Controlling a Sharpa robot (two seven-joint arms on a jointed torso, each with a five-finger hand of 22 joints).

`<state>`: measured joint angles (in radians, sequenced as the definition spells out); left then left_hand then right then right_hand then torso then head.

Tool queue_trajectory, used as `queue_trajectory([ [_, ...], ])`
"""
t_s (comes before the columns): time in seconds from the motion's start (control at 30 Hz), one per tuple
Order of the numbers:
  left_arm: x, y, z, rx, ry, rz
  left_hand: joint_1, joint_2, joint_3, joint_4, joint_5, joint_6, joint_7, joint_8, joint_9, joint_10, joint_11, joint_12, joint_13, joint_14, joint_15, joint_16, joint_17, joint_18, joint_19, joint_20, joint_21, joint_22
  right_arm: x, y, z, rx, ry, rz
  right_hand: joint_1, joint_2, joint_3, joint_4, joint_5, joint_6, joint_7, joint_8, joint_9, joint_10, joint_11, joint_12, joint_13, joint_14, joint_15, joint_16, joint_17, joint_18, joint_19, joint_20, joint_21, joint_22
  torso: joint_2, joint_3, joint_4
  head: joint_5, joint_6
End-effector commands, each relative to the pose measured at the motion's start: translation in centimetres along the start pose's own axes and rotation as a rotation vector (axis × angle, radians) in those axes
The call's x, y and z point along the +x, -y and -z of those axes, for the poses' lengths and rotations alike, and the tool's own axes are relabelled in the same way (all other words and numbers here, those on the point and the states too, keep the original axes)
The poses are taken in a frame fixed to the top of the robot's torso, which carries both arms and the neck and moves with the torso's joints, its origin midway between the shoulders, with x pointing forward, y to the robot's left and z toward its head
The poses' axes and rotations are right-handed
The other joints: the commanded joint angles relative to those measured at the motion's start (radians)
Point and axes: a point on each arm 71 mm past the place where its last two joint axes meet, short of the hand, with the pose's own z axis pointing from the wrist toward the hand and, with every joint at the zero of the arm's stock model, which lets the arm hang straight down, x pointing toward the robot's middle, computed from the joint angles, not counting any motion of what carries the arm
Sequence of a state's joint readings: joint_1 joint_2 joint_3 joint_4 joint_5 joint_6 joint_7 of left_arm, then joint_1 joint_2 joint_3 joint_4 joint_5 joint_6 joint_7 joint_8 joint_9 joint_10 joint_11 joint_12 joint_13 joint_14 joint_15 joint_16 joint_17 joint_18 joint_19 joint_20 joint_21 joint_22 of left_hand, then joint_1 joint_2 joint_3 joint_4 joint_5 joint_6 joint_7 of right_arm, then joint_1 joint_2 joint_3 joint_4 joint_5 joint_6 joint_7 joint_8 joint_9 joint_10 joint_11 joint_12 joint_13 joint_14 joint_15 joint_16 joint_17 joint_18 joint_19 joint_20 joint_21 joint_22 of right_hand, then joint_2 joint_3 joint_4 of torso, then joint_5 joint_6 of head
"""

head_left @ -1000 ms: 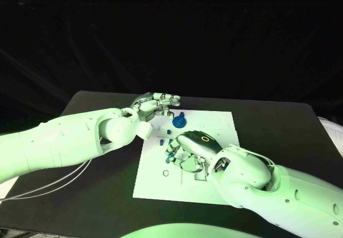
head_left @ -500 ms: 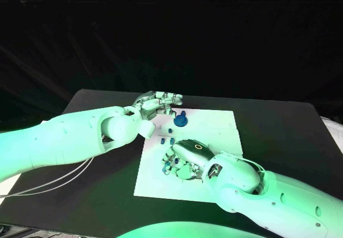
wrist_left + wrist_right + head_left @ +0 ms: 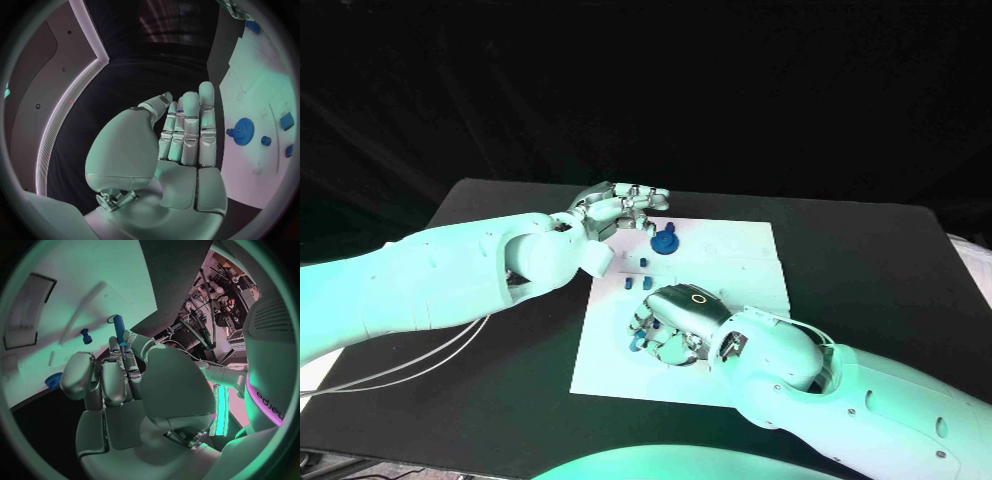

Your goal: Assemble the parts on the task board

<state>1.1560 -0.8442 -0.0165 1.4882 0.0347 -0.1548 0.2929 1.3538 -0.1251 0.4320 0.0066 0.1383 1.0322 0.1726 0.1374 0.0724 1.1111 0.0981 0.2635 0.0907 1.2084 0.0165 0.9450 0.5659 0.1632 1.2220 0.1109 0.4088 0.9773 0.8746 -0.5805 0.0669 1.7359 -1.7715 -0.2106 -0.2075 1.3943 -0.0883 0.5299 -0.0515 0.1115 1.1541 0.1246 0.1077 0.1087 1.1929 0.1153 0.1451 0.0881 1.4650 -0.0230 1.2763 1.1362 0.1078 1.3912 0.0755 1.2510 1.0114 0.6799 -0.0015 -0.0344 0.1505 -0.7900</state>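
Observation:
The white task board (image 3: 721,262) lies mid-table. My right hand (image 3: 678,318) hovers low over its left middle part, fingers bent down. In the right wrist view its fingertips pinch a slim blue pin (image 3: 119,330) above the board (image 3: 81,285). Small blue pieces (image 3: 636,346) lie by this hand's fingers. A blue gear (image 3: 664,243) stands near the far left corner, with three small blue parts (image 3: 646,264) just in front of it. My left hand (image 3: 620,208) floats beside that corner, holding nothing; its fingers (image 3: 187,130) stand straight and close together, near the gear (image 3: 242,132).
The board's right half (image 3: 740,300) carries printed outlines and recesses. A dark rectangular recess (image 3: 28,310) and a short blue peg (image 3: 85,336) lie ahead of my right hand. Black table (image 3: 877,250) surrounds the board.
My right hand has slid toward the near left part of the board and lowered over the blue pieces. The left hand has barely moved.

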Motion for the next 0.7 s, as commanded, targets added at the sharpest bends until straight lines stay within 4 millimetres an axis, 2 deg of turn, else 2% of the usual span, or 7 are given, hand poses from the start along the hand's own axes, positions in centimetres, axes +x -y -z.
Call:
queue_trajectory([
  [0.03, 0.24, 0.07, -0.03, 0.007, -0.022, 0.003, 0.007, -0.001, -0.001, -0.006, -0.002, -0.005, 0.001, 0.004, -0.001, -0.006, 0.001, 0.003, 0.002, -0.006, -0.002, -0.003, -0.001, 0.018, 0.007, 0.001, -0.007, -0.001, 0.11, -0.07, 0.05, -0.003, -0.009, 0.064, 0.014, 0.01, 0.01, -0.004, 0.005, 0.001, 0.006, -0.001, 0.001, 0.065, -0.06, 0.002, 0.004, 0.037, -0.007, 0.0, -0.001, -0.004, 0.0, -0.007, -0.001, -0.001, 0.0, -0.0001, 0.0014, -0.001, -0.001],
  [0.23, 0.19, 0.08, 0.01, 0.006, -0.021, 0.002, 0.007, -0.001, -0.001, -0.006, -0.002, -0.005, 0.001, 0.004, -0.001, -0.006, 0.001, 0.003, 0.002, -0.006, -0.002, -0.003, -0.001, 0.018, 0.007, 0.001, -0.007, -0.001, 0.01, -0.01, 0.18, 0.002, 0.0, 0.09, 0.014, 0.009, 0.01, -0.004, 0.006, 0.001, 0.006, -0.001, 0.001, 0.065, -0.06, 0.002, 0.004, 0.038, -0.007, 0.0, -0.001, -0.004, 0.0, -0.007, 0.0, 0.0, 0.0, -0.0004, 0.0008, 0.003, -0.006],
  [0.43, 0.21, 0.08, 0.03, 0.006, -0.022, 0.003, 0.007, -0.001, -0.001, -0.006, -0.002, -0.005, 0.001, 0.004, -0.001, -0.006, 0.001, 0.003, 0.002, -0.006, -0.002, -0.003, -0.001, 0.018, 0.007, 0.001, -0.007, -0.001, -0.04, 0.05, 0.27, 0.005, 0.004, 0.11, 0.014, 0.009, 0.01, -0.004, 0.006, 0.001, 0.006, -0.001, 0.001, 0.065, -0.06, 0.002, 0.004, 0.038, -0.007, 0.0, -0.001, -0.004, 0.0, -0.007, 0.0, 0.0, 0.0, -0.0011, 0.0034, 0.002, -0.008],
  [0.6, 0.18, 0.08, 0.05, 0.005, -0.022, 0.002, 0.007, -0.001, -0.001, -0.006, -0.002, -0.005, 0.001, 0.004, -0.001, -0.006, 0.001, 0.003, 0.002, -0.006, -0.002, -0.003, -0.001, 0.018, 0.007, 0.001, -0.007, -0.001, -0.06, -0.02, 0.28, 0.005, 0.005, 0.124, 0.014, 0.009, 0.01, -0.005, 0.006, 0.001, 0.006, -0.001, 0.001, 0.065, -0.06, 0.002, 0.004, 0.038, -0.007, 0.001, 0.0, -0.004, 0.0, -0.007, 0.0, 0.0, -0.001, -0.0004, 0.0017, 0.004, -0.008],
  [0.7, 0.2, 0.09, 0.07, 0.006, -0.022, 0.002, 0.007, -0.001, -0.001, -0.006, -0.002, -0.005, 0.001, 0.004, -0.001, -0.006, 0.001, 0.003, 0.002, -0.006, -0.002, -0.003, -0.001, 0.018, 0.007, 0.001, -0.007, -0.001, 0.06, -0.02, 0.25, 0.007, -0.011, 0.131, 0.014, 0.009, 0.01, -0.005, 0.006, 0.001, 0.006, -0.002, 0.001, 0.065, -0.06, 0.001, 0.005, 0.038, -0.007, 0.001, 0.0, -0.004, 0.0, -0.007, -0.001, 0.0, 0.0, -0.0016, 0.0007, 0.005, -0.008],
])
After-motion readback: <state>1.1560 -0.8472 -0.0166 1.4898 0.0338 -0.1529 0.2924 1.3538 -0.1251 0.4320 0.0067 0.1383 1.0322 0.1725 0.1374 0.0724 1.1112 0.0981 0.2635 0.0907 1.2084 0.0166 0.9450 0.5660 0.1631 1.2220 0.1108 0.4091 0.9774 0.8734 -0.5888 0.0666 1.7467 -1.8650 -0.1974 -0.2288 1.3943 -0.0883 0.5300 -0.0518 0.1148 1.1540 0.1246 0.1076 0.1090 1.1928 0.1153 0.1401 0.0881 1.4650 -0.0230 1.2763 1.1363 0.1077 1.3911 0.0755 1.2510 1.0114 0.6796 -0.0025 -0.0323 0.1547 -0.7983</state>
